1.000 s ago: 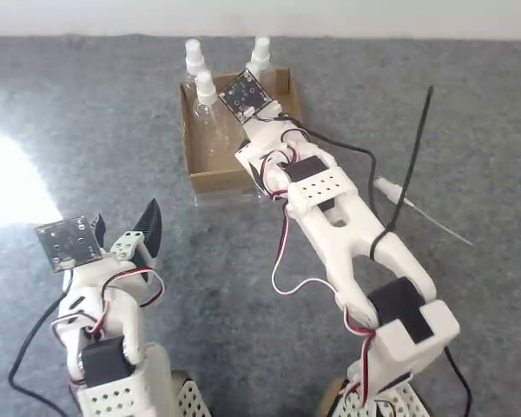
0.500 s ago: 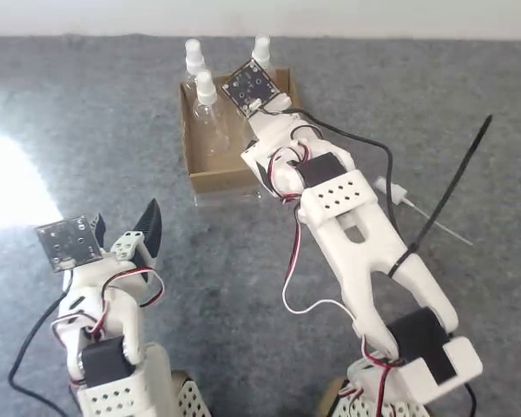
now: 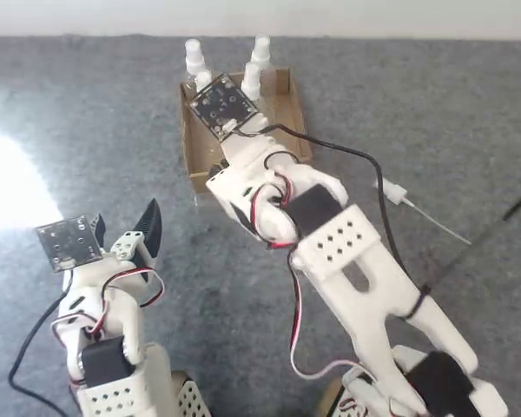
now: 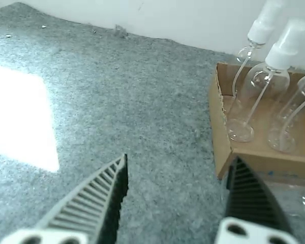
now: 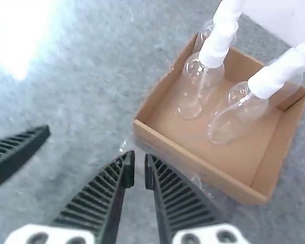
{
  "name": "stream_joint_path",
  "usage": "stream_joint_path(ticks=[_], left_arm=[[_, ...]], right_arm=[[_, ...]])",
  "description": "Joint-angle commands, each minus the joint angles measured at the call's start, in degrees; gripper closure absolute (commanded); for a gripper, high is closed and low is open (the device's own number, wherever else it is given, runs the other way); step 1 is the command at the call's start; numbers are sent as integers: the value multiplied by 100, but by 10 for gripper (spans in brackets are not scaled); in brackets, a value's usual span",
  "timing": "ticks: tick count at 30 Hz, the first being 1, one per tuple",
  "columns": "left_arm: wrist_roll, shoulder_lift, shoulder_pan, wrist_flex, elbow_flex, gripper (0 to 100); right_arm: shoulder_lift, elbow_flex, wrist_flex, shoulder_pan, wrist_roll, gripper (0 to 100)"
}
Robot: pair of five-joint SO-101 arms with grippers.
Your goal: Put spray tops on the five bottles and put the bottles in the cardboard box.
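Bottles [image 3: 253, 78] fitted with white spray tops stand upright inside the cardboard box [image 3: 286, 91], which sits near the far edge of the counter [image 3: 87, 113]. The right end effector [image 5: 135, 170] hangs over the counter just in front of the box's near wall. Its jaws are fully closed, with nothing held. What appears to be a clear uncapped bottle [image 4: 297, 190] lies against that wall, though its outline is hard to make out. One loose spray top [image 3: 398, 193] lies toward the right edge of the counter. The left end effector [image 4: 180, 162] sits near the front left corner, jaws spread wide and empty.

The current step is probably pickup of the lying bottle:
1. Spread the jaws wider than the bottle body before descending.
2. Centre the jaws across the body.
3. Keep clear of the box wall when closing.
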Motion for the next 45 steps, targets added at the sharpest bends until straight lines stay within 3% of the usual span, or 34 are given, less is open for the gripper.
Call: stream_joint_path(ticks=[1, 7, 16, 33, 38, 45], left_arm=[[26, -79, 0, -149, -48, 706], [26, -79, 18, -149, -48, 706], [26, -79, 18, -149, -48, 706], [26, -79, 18, -149, -48, 706], [26, -79, 18, -149, -48, 706], [26, -79, 26, -149, -48, 706]], right_arm=[[-488, 97, 40, -110, -607, 989], [-418, 747, -400, -110, -615, 989], [-382, 2242, -2598, -163, -633, 988], [1842, 985, -2659, -66, -651, 988], [2105, 686, -2659, 75, -1143, 988], [2730, 246, -2615, 119, -1169, 989]])
